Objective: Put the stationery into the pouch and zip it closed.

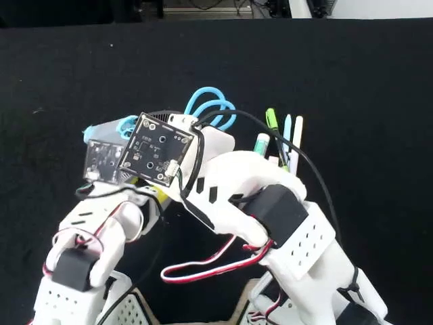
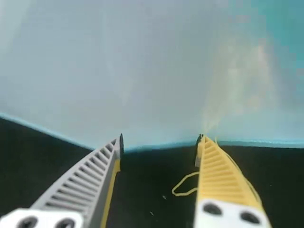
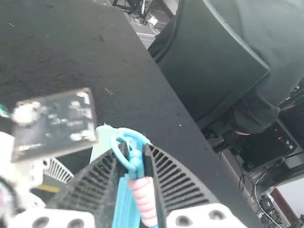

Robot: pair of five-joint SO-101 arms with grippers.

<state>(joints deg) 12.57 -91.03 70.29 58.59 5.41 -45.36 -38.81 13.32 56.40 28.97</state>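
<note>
Held up above the black table (image 1: 67,68), the pale blue pouch (image 2: 142,71) is met at its near edge by the left gripper (image 2: 159,141), jaws spread wide, apparently to steady it. The right gripper (image 3: 135,164) is clamped narrowly on a blue loop (image 3: 124,142), judged to be the zip pull. Pens (image 1: 287,135) protrude beside the right arm; whether they are inside the pouch cannot be told.
</note>
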